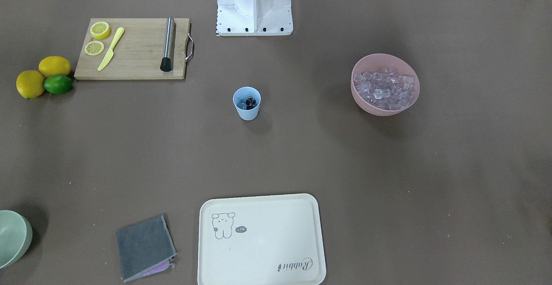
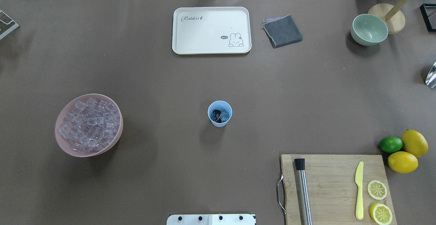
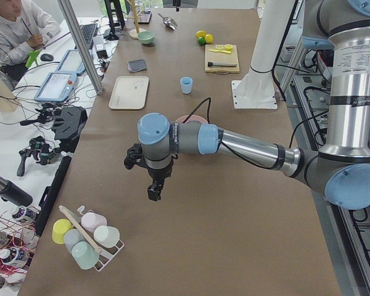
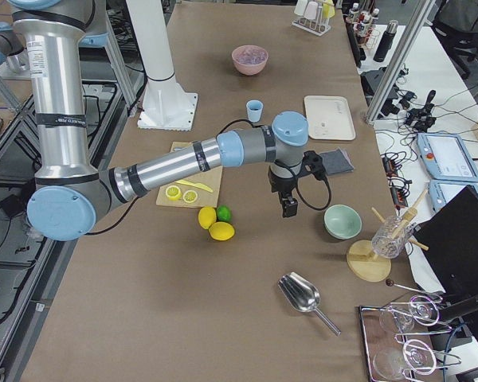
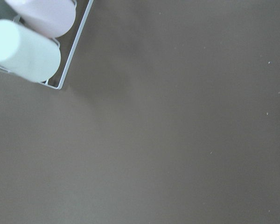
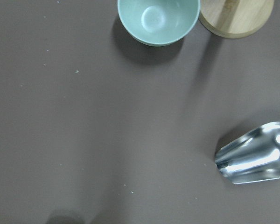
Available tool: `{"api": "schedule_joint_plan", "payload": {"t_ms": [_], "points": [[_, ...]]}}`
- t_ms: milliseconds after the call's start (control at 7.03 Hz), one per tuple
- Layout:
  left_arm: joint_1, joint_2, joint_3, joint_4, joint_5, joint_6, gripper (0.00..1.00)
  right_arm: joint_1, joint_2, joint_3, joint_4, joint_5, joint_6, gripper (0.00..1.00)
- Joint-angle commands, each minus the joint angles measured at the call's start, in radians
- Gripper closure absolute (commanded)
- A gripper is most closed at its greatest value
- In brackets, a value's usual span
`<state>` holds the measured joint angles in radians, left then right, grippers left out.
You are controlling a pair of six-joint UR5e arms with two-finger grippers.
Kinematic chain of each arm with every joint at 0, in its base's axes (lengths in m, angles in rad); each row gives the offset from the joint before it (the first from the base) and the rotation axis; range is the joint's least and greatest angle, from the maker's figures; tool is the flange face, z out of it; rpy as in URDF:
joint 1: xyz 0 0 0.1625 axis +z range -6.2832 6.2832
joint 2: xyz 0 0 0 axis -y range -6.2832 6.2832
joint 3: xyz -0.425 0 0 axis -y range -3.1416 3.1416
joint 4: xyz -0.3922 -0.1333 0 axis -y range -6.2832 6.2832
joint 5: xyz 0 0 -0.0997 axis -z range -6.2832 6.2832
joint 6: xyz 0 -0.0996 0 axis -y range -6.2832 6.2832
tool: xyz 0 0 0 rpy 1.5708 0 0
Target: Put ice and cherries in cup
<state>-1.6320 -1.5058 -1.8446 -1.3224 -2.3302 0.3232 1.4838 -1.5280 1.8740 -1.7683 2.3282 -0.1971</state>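
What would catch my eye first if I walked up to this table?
Probably the pink bowl heaped with glassy ice cubes on the robot's left side. Then the small light-blue cup at mid-table with dark cherries inside, and the bright lemons and lime beside the cutting board on its right.

Wooden cutting board (image 2: 335,184) holds yellow knife (image 2: 359,190), two lemon halves (image 2: 377,189), steel rod (image 2: 303,191). Two lemons (image 2: 402,162) and lime (image 2: 391,144) touching, just beside board. Cream tray (image 2: 204,34), gray cloth (image 2: 282,31) near it. Green bowl (image 2: 369,29) beside wooden stand base (image 2: 395,23); metal scoop (image 6: 259,154) near. Pink bowl (image 2: 85,153) well apart.
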Motion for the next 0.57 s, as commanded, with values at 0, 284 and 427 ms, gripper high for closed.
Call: {"api": "schedule_joint_plan", "payload": {"t_ms": [0, 284, 427], "points": [[-0.014, 0.007, 0.001, -0.003, 0.000, -0.003, 0.03, 0.085, -0.007, -0.056, -0.033, -0.003, -0.128, 0.01], [-0.014, 0.002, -0.002, -0.003, -0.001, -0.003, 0.03, 0.090, -0.050, -0.032, -0.023, 0.006, -0.127, 0.01], [-0.012, 0.001, 0.007, -0.006, 0.002, -0.001, 0.03, 0.089, -0.038, -0.041, -0.022, 0.003, -0.127, 0.01]]}}
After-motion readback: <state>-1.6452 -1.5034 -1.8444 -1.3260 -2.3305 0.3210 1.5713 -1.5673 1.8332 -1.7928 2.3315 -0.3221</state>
